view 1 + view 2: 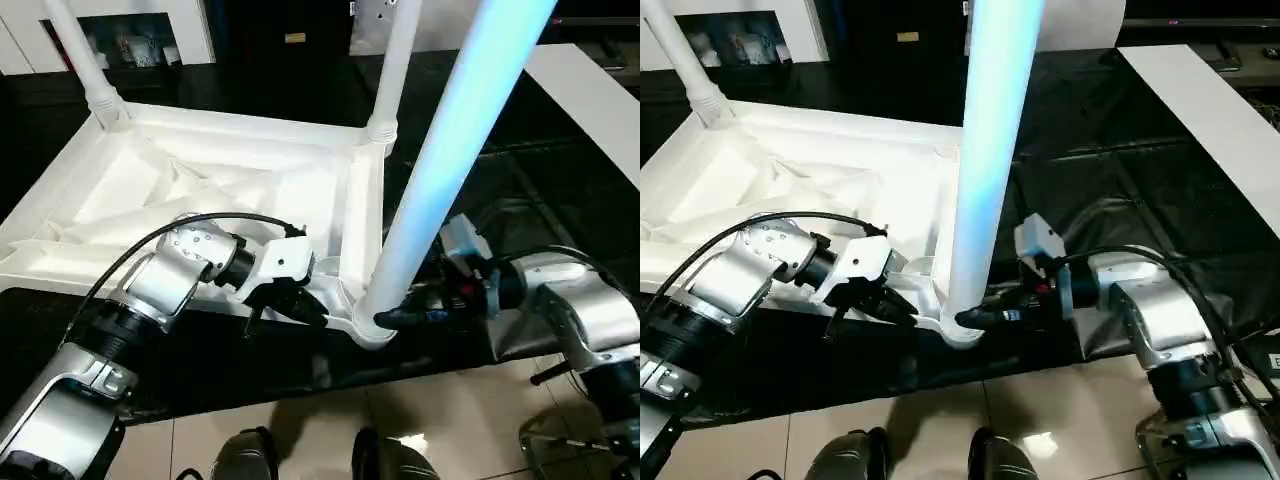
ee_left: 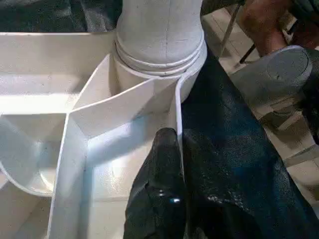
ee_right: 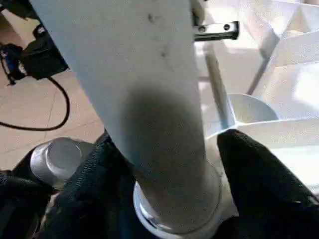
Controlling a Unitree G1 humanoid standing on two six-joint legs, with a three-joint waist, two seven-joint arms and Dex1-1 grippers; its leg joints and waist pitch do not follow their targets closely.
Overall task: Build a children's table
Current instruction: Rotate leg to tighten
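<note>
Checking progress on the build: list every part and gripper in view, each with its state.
Table top: upside down on the black cover, ribs facing up.
Near leg: upright in its corner socket.
Two far legs: upright in their sockets.
Left gripper: shut on the table top's rim beside the near socket.
Right gripper: fingers on either side of the near leg's base.

A black table cover (wrinkled) lies above beige floor tiles.

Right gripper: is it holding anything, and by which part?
The right gripper has a finger on each side of the nearest table leg, at its base just above the corner socket; a firm clamp cannot be told.
</note>
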